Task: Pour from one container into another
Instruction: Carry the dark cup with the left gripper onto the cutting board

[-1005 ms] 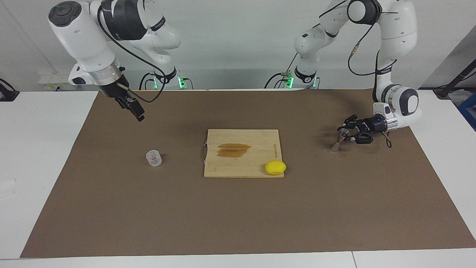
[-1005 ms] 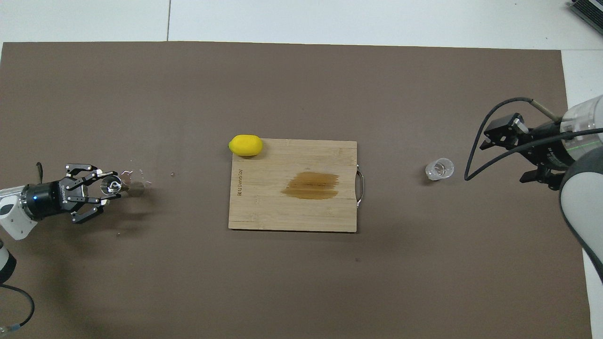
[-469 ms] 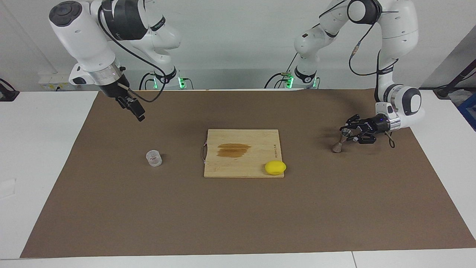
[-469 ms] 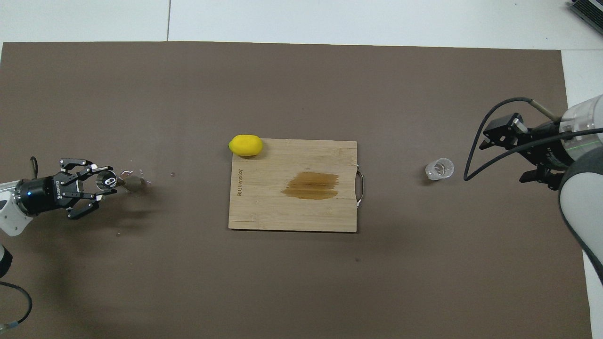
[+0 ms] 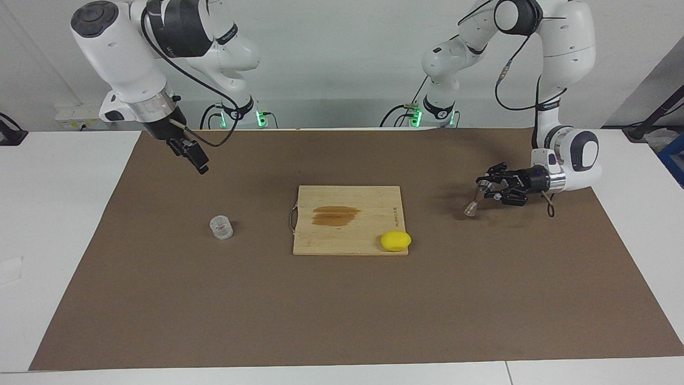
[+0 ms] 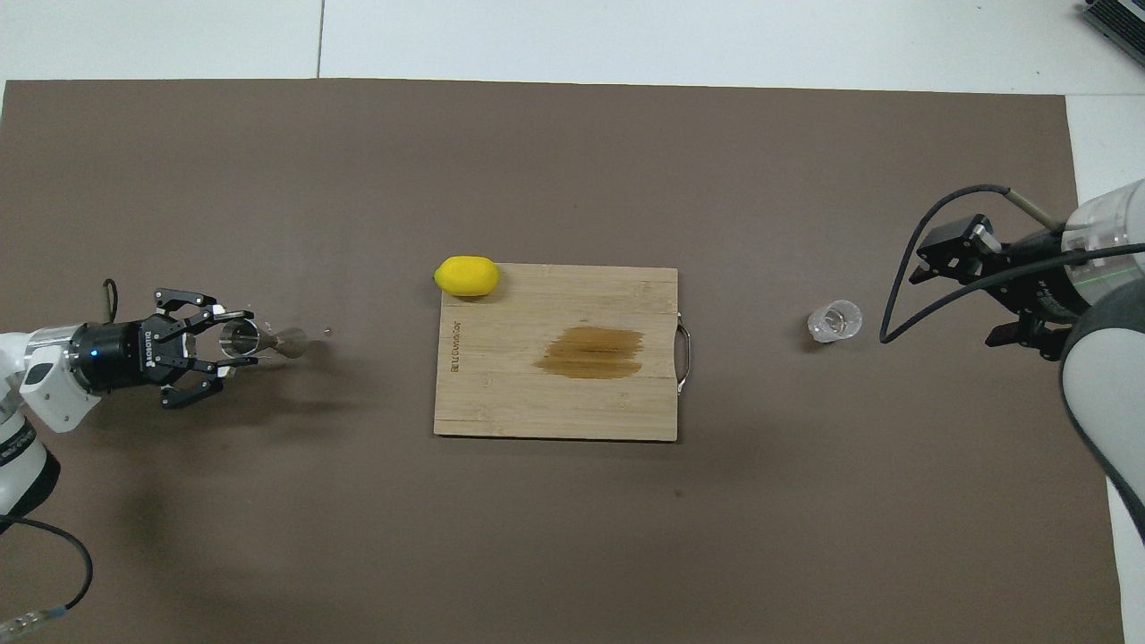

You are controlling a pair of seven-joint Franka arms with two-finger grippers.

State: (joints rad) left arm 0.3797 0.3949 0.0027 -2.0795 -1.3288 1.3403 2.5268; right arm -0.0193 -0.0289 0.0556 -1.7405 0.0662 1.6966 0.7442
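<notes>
In the facing view, at the right arm's end of the tabletop (image 5: 69, 214), the right gripper (image 5: 199, 162) hangs in the air over the brown mat (image 5: 342, 310), its fingers spread apart and holding nothing; it sits where it was a second ago. The clear cup (image 5: 221, 226) stands upright on the mat, apart from that gripper and between it and the bamboo cutting board (image 5: 347, 220); it is short, see-through and cylindrical, and has not moved. The board lies mid-mat with a dark wet smear on its middle and a metal handle at the edge toward the cup, and a yellow lemon (image 5: 396, 240) rests at its corner farther from the robots, toward the left arm's end. At that end the left gripper (image 5: 483, 187), reaching out sideways, has its fingers clamped on the metal jigger (image 5: 472, 205), gripping the upper cone while the lower cone hangs tilted above the mat. Compared with a second ago the left gripper has shifted toward the board and lifted the jigger, which it was already holding then. From overhead the jigger (image 6: 259, 341) shows its open shiny mouth between the fingers (image 6: 234, 315), its other cone pointing toward the board, with small bright specks scattered on the mat beside it.
</notes>
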